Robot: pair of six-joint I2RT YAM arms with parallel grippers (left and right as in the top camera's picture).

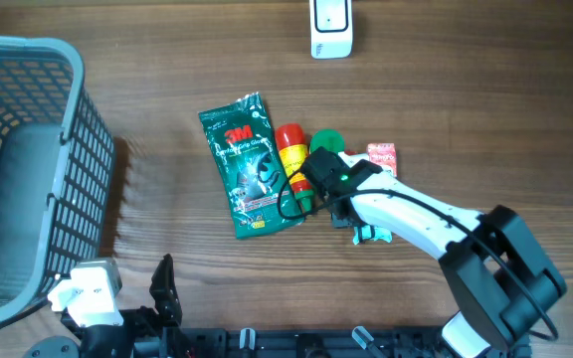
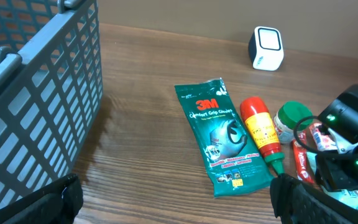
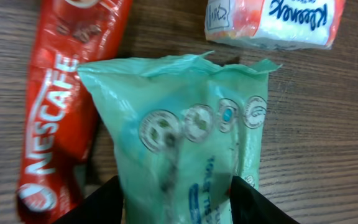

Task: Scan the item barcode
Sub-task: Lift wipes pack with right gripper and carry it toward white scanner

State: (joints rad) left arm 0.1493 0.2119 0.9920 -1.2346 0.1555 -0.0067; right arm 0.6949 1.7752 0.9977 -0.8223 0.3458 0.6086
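Right wrist view | packet [image 3: 185,143] lies between right gripper [image 3: 176,190] jaws, long axis straight ahead; clamped or not, cannot tell | left gripper [image 2: 176,199] splayed, empty, well apart

The basket [image 1: 28,169] blocks the table's [image 1: 466,80] left edge. Bare wood runs between it and the 3M pack [image 1: 247,164]. The red bottle [image 1: 290,159] beyond seems pressed against that pack.

White right arm [image 1: 416,214] with black joints [image 1: 505,264], black cable [image 1: 288,202] and green light [image 1: 345,180]; left arm [image 1: 90,295] white with black fingers [image 1: 164,283].
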